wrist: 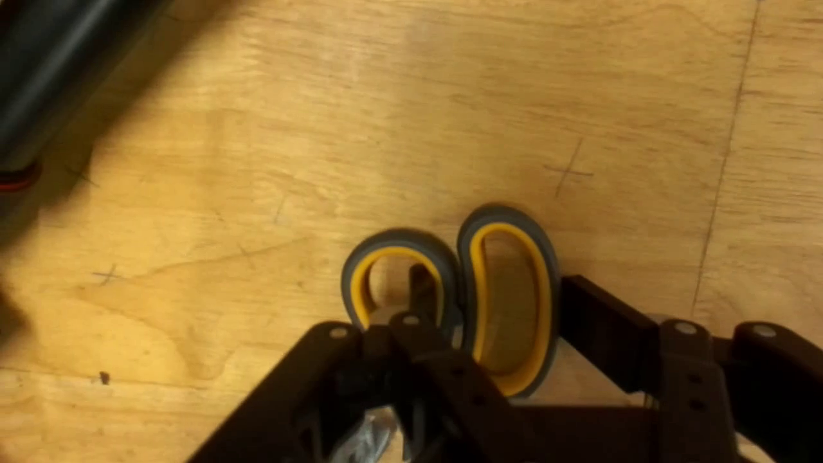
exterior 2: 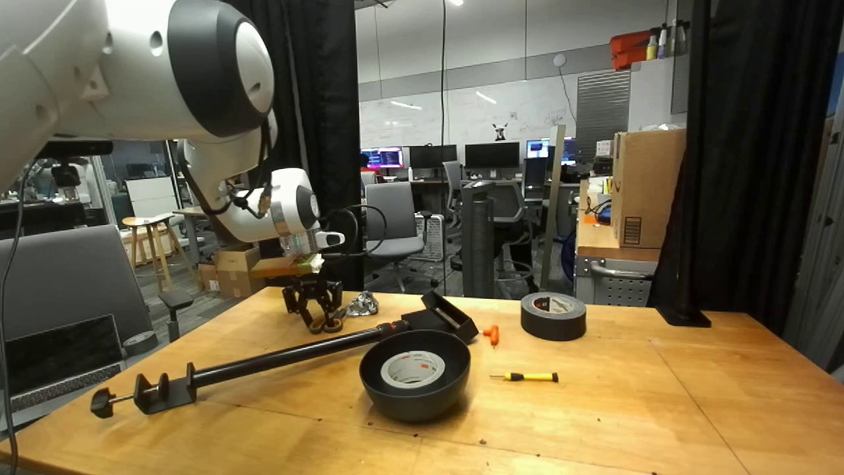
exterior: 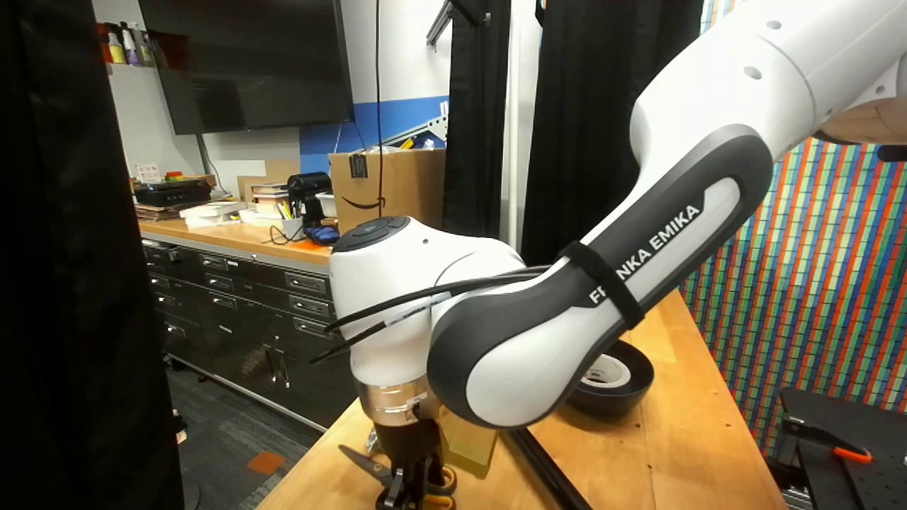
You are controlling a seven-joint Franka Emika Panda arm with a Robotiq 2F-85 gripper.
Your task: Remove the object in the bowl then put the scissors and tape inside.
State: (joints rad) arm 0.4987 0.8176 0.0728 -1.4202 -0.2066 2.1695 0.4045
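Note:
The scissors [wrist: 469, 282], with grey and yellow-orange loops, lie at the table's far side; their silver blade [exterior: 365, 462] shows in an exterior view. My gripper [wrist: 495, 292] is part closed on the handles: one finger goes through the smaller loop, the other presses the larger loop's outer side. In an exterior view the gripper [exterior 2: 315, 310] is low over the scissors [exterior 2: 335, 328], near the tabletop. The black bowl [exterior 2: 415, 406] stands upright with a white-cored tape roll [exterior 2: 413, 356] in it. A thin yellow screwdriver [exterior 2: 534, 377], a small yellowish object, lies on the table beside the bowl.
A long black pole with a clamp [exterior 2: 290, 357] lies between gripper and bowl; it shows in the wrist view [wrist: 71, 71]. A silvery crumpled piece [exterior 2: 362, 304] is near the gripper. A large black tape roll [exterior 2: 554, 324] and a small orange tool [exterior 2: 493, 335] lie beyond the bowl.

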